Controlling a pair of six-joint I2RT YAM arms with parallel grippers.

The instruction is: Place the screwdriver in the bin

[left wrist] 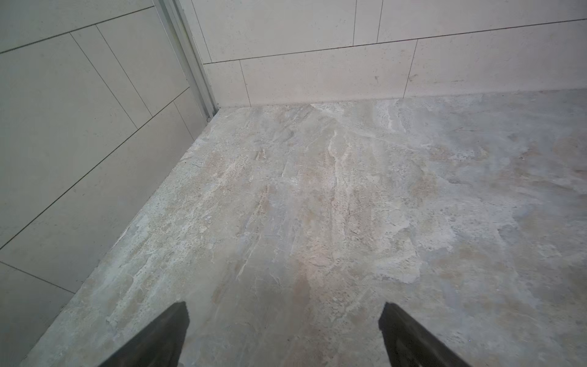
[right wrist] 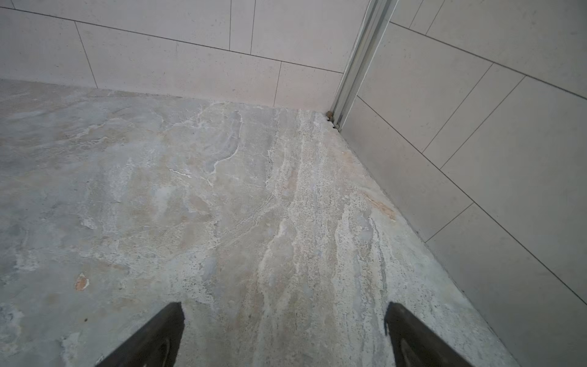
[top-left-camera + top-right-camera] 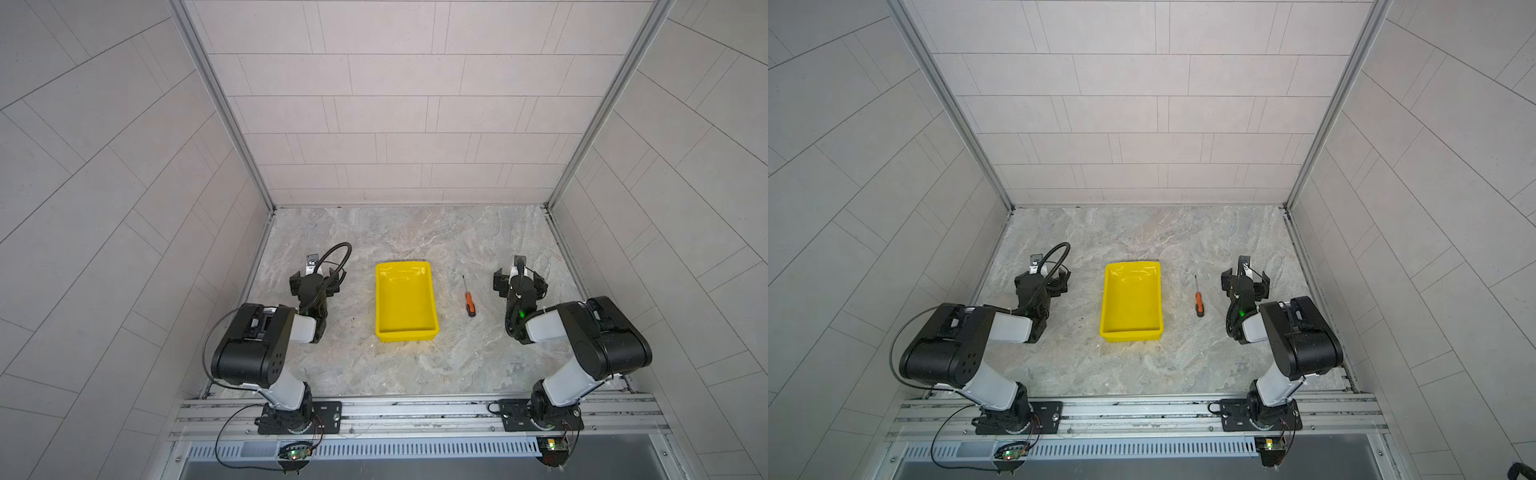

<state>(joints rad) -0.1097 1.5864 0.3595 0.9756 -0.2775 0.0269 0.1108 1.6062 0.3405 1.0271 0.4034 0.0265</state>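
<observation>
The yellow bin point(image 3: 405, 305) point(image 3: 1131, 303) stands empty in the middle of the stone tabletop in both top views. Right of it and apart from it lies the screwdriver point(image 3: 468, 300) point(image 3: 1199, 300), its orange handle nearer the front and its thin shaft pointing to the back. My left gripper point(image 3: 316, 279) point(image 3: 1042, 279) point(image 1: 284, 306) sits left of the bin, open and empty. On the far side of the screwdriver, my right gripper point(image 3: 519, 279) point(image 3: 1245, 280) point(image 2: 285, 305) is also open with nothing in it. Both wrist views show only bare stone and walls.
Tiled walls point(image 3: 407, 104) close the table on the left, back and right, with metal corner posts point(image 1: 190, 63) point(image 2: 359, 63). An aluminium rail point(image 3: 415, 409) carrying both arm bases runs along the front edge.
</observation>
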